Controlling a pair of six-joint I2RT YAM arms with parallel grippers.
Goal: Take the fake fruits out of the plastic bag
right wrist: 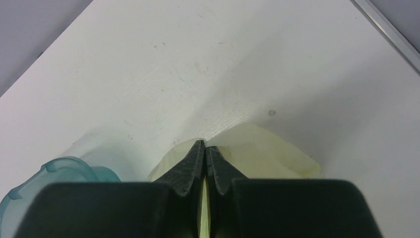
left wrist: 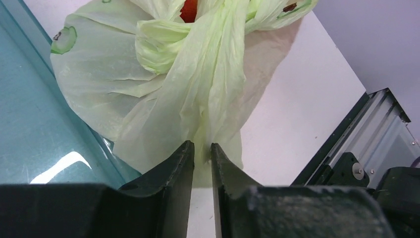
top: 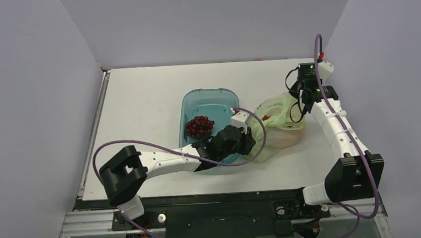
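Note:
The pale-green plastic bag (top: 278, 128) lies right of the tray, crumpled, with reddish and orange fruit shapes showing faintly through it. My left gripper (top: 248, 141) is nearly closed around a twisted strip of the bag (left wrist: 208, 94) at its near-left side. A red fruit (left wrist: 188, 10) shows in the bag's folds in the left wrist view. My right gripper (top: 305, 98) is shut on the bag's far right edge (right wrist: 257, 153). The other fruits are hidden inside the bag.
A clear teal-blue oval tray (top: 196, 100) stands left of the bag and holds a dark maroon grape bunch (top: 199, 127). My left arm reaches across the tray's near end. The table's front edge and metal rail (left wrist: 356, 144) are close behind my left gripper.

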